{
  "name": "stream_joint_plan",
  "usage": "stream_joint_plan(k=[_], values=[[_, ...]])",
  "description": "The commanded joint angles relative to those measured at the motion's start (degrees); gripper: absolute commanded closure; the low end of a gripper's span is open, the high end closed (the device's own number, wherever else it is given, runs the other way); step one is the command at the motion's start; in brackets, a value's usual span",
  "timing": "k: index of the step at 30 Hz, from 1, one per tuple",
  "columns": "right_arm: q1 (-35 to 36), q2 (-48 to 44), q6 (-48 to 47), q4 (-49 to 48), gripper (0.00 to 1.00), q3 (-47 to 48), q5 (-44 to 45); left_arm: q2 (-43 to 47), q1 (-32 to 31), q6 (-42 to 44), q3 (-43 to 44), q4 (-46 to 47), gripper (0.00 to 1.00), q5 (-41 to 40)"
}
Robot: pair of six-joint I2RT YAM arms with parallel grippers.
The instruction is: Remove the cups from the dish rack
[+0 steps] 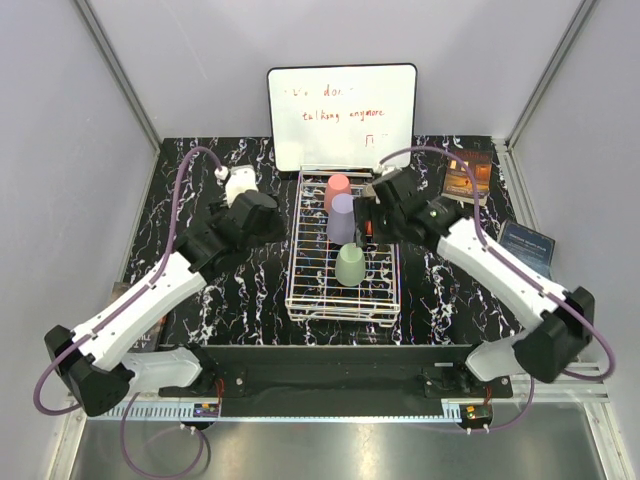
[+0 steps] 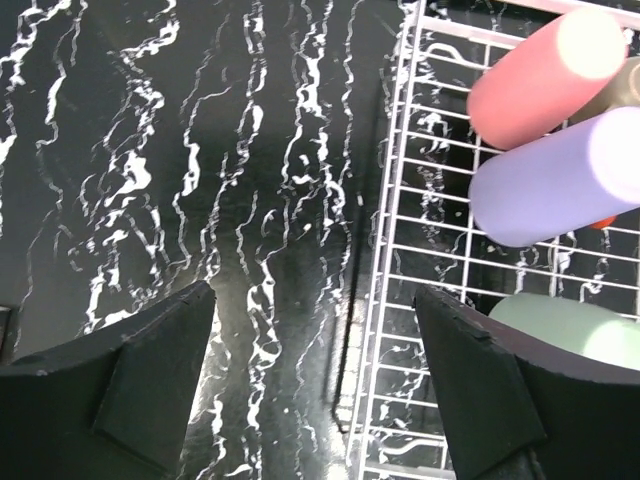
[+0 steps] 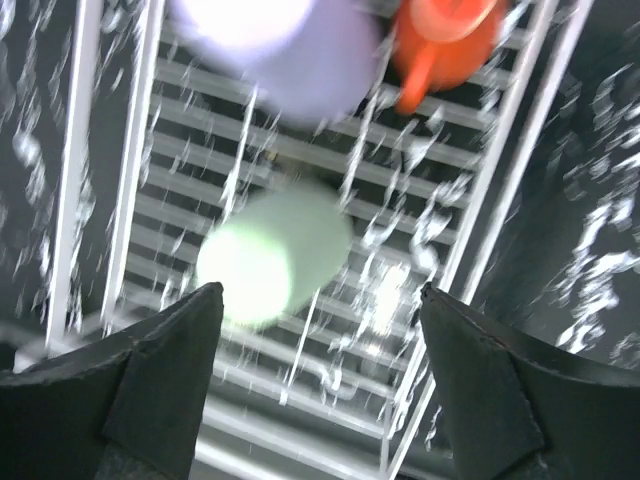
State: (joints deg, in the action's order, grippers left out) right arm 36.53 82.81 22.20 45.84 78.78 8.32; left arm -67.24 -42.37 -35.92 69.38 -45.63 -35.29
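Standing in the middle of the black marbled table (image 1: 440,295), the white wire dish rack (image 1: 330,292) carries five cups. Three form a row from far to near: the pink cup (image 1: 337,190) at the far end, the lavender cup (image 1: 342,218) just near of it, and the pale green cup (image 1: 350,264) nearest, a little apart from the other two. The orange cup (image 3: 445,35), with its handle, sits just right of the lavender one and is mostly hidden under the right arm in the top view.

The left gripper (image 2: 315,295) hovers over bare table just left of the rack's left rail, its fingers spread wide with nothing between them. The right gripper (image 3: 320,290) hangs over the right side of the rack, beside the lavender cup, its fingers also wide apart and holding nothing. Its wrist view is blurred. A whiteboard (image 1: 342,115) leans at the far edge of the table.
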Motion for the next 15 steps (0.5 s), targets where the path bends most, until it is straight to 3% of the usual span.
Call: stream_joint_plan(k=[1,6,15], values=[[2.0,-7.6,2.4,-4.5,0.11,-5.7,-3.2,1.8,0.3,-1.0,-1.7,-1.5,0.06,-0.5],[2.8,-10.4,3.1,-4.4,0.00,-7.8,-4.5,2.6,0.3,-0.9,-3.6,-1.5,0.01,2.2],[9.3,-3.4,3.5,-5.0,0.00,-4.6,-5.1,1.1,0.3,-2.2,-3.8,-1.6,0.01,4.6]])
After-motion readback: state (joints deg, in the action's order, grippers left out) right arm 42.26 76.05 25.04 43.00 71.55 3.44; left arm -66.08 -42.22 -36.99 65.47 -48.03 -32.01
